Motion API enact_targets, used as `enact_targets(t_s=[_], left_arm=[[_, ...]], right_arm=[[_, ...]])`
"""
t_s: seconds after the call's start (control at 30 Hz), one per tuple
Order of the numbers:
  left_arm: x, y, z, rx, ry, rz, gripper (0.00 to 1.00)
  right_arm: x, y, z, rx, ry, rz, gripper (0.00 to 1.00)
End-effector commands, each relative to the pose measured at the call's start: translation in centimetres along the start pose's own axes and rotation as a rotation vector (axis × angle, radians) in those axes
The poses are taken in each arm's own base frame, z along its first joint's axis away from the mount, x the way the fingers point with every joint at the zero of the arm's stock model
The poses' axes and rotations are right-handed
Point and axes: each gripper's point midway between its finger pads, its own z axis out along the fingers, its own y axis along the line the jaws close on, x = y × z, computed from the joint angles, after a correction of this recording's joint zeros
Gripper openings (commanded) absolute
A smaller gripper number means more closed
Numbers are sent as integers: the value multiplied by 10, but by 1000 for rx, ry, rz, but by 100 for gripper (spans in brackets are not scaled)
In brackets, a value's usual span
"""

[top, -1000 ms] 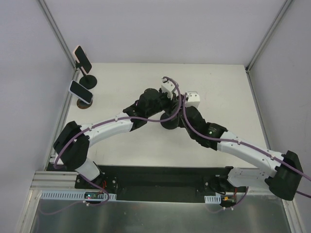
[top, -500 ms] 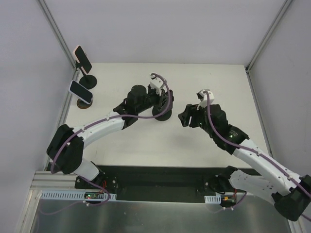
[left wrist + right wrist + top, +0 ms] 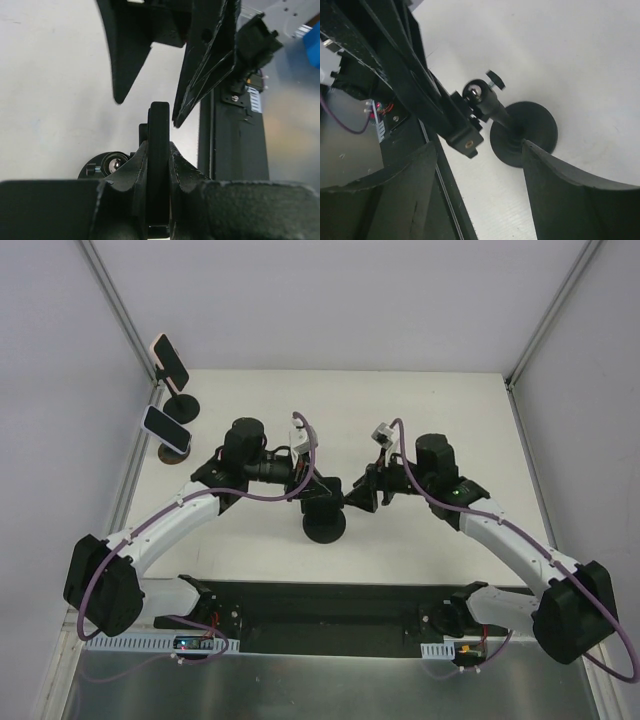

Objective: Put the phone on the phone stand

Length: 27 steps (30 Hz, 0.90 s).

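The head plate of the black phone (image 3: 159,120) stand, a thin dark slab seen edge-on, is held up with the stand (image 3: 325,527) over the front middle of the white surface (image 3: 450,410). A second ago both claws crowded the stand. Now the right claw (image 3: 352,498) has opened wide and holds nothing. The left claw (image 3: 303,477) is narrow, pinching the head plate. The stand is not yet set down.

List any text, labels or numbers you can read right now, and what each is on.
White label on the black mounting plate, left wrist view: printed lines, too small and blurred to read.
Two phones, top view: screens dark, no text.
Nothing else carries legible writing.
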Motion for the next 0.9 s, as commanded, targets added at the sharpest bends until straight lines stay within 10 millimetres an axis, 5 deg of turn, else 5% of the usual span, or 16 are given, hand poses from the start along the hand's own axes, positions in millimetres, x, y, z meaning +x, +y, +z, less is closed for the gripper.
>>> enact_targets(t_s=[0.0,0.2,0.33,0.53,0.63,0.77,0.87], left_arm=[[-14,-44,-10,211,-39,65,0],[-17,-43,-8,218,-71,114,0],[-20,-43,-6,218,-87,86,0],[-20,-29,-3,127,-123,119,0],[-15,-14,0,12,-149,148,0],[-7,6,2,-168,-198,216,0],[2,16,2,-256,-219,224,0]], right_arm=[[-17,38,16,-218,-36,-173,70],[-9,56,28,-319,15,-210,66],[-5,52,33,-307,30,-203,58],[-6,57,38,-323,38,-183,33],[-5,59,40,-327,55,-120,1],[-8,51,45,-245,38,23,0],[-18,25,46,-44,-92,238,0]])
